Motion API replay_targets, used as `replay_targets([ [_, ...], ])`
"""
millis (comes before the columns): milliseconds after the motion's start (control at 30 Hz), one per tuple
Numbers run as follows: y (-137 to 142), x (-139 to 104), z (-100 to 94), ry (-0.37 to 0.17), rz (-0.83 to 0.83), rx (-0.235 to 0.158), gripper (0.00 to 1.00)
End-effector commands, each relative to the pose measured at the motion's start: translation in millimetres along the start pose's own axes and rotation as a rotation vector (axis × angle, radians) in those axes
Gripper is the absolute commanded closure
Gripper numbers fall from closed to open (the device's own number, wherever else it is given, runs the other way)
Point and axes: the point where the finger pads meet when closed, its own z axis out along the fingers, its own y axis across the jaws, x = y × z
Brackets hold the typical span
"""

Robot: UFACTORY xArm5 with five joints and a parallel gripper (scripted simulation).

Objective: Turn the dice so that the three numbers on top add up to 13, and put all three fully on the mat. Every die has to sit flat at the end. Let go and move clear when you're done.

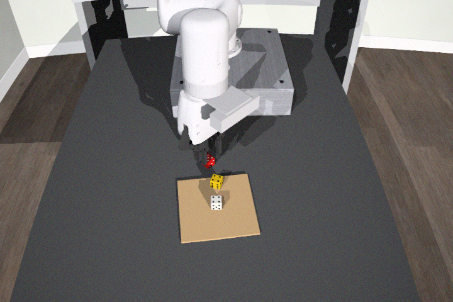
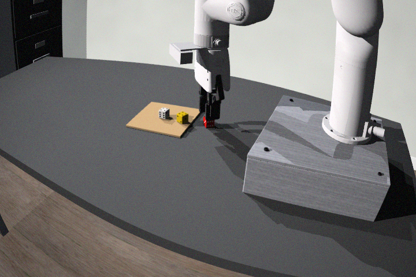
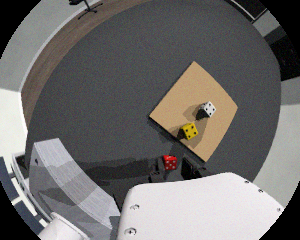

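Observation:
The red die (image 1: 209,161) (image 2: 208,122) (image 3: 170,162) is on the dark table just behind the mat (image 1: 198,224) (image 2: 143,125) (image 3: 172,102). In the wrist view its upper face shows 5. My gripper (image 1: 211,153) (image 2: 208,114) (image 3: 171,166) is partly open and points down, its fingers on either side of the red die; they hide part of it. The yellow die (image 1: 216,181) (image 2: 182,117) (image 3: 190,131) sits flat on the mat near its back edge, 4 on top. The white die (image 1: 216,202) (image 2: 163,113) (image 3: 208,109) sits flat nearer the mat's middle, 4 on top.
The grey base block (image 1: 234,101) (image 2: 313,189) (image 3: 77,175) with the arm on it stands behind the gripper. The yellow die is the nearer of the two mat dice to my fingers.

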Motion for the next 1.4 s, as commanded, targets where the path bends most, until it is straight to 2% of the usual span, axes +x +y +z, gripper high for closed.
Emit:
replay_targets([
  [0, 0.8, 0.7, -0.6, 0.002, 0.000, -0.002, 0.64],
  [1000, 0.8, 0.7, -0.1, 0.002, 0.000, -0.002, 0.64],
  [1367, 0.7, 0.9, 11.4, 0.002, 0.000, -0.002, 0.64],
])
